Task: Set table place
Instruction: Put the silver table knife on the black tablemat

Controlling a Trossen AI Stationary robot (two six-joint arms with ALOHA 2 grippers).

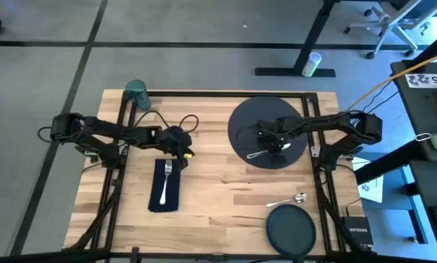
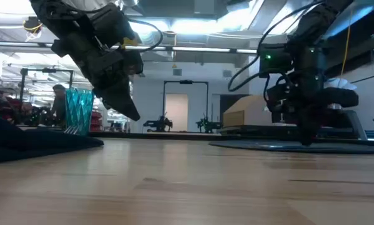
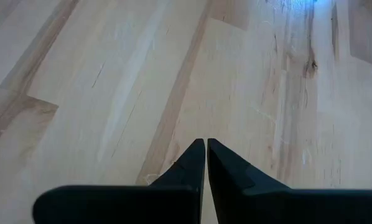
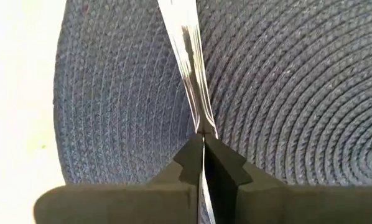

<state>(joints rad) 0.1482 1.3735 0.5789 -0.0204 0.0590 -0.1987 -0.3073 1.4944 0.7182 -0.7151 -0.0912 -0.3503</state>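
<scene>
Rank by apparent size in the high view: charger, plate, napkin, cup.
1. charger
2. plate and napkin: alike in area, so no ranking between them.
3. cup

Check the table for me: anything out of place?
Yes. The small plate sits at the table's near edge, off the charger. A spoon lies loose beside it. The right gripper pinches cutlery on the charger.

left hand point(image 1: 180, 148) fingers pressed together, tilted down, hovering low over the surface point(image 1: 226, 193); right hand point(image 1: 275, 144) reached inward, pointing down, fingers clamped on a silver utensil point(image 4: 192, 68)
</scene>
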